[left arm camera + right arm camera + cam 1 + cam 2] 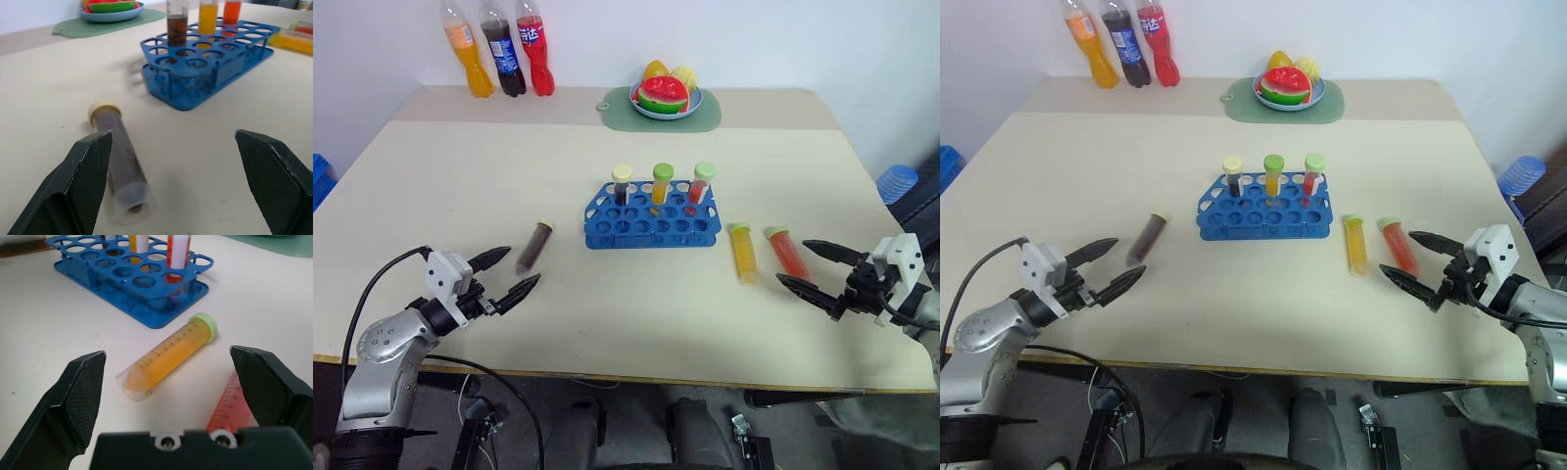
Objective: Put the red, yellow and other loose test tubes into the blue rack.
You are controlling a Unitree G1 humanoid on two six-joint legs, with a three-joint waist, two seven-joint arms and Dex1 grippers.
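Right now, from the head's left eye, three loose tubes lie flat on the table, none yet in the blue rack, which sits mid-table with three capped tubes already upright along its far row. The brown tube lies to the rack's left, just beyond the left gripper, whose jaws are spread and empty. Its long axis runs from near edge to far edge, cap away from the robot, tipped slightly rightward. On the other side, the yellow tube and red tube lie side by side near the rack's right end, caps toward the far edge. The right gripper, likewise spread and empty, sits just outside the red one, so I'd judge that the nearer pick.

The right eye shows the same layout.

Along the left wrist, the brown tube runs lengthwise away from the fingers, beside one finger rather than centred in the gap. I'd expect a sideways shift before closing.

Along the right wrist, the yellow tube lies slantwise across the gap, cap toward the rack. The red tube is largely hidden behind one finger, its cap out of sight.
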